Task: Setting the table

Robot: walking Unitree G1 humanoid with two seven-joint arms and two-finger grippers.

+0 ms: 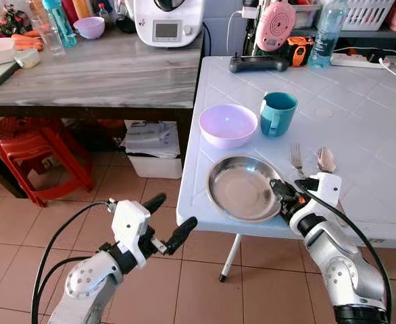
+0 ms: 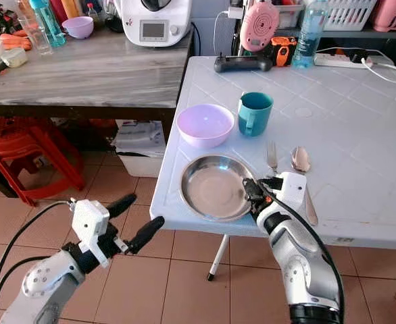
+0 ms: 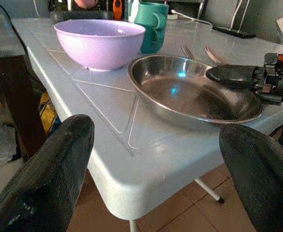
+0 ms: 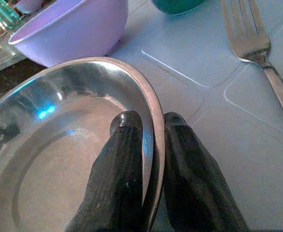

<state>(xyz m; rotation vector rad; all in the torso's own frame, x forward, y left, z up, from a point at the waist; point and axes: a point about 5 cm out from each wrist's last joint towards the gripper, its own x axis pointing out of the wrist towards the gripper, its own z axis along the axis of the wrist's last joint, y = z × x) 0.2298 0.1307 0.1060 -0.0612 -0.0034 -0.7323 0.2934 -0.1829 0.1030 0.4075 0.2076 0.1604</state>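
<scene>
Steel plate [image 1: 242, 187]: round, shallow, shiny, empty; sits flat near the front edge of the pale counter [image 1: 360, 115], its right rim pinched between the right pincer [image 1: 280, 194] fingers. Lilac bowl [image 1: 228, 125]: upright, empty, just behind the plate. Teal mug [image 1: 278, 113]: upright, beside the bowl. Fork [image 1: 297, 159] and spoon [image 1: 326, 160]: lying side by side, right of the plate.

light: bright, even daylight | glare: steel plate [image 1: 242, 189] | blur: near fingers [image 3: 45, 179] soft
</scene>
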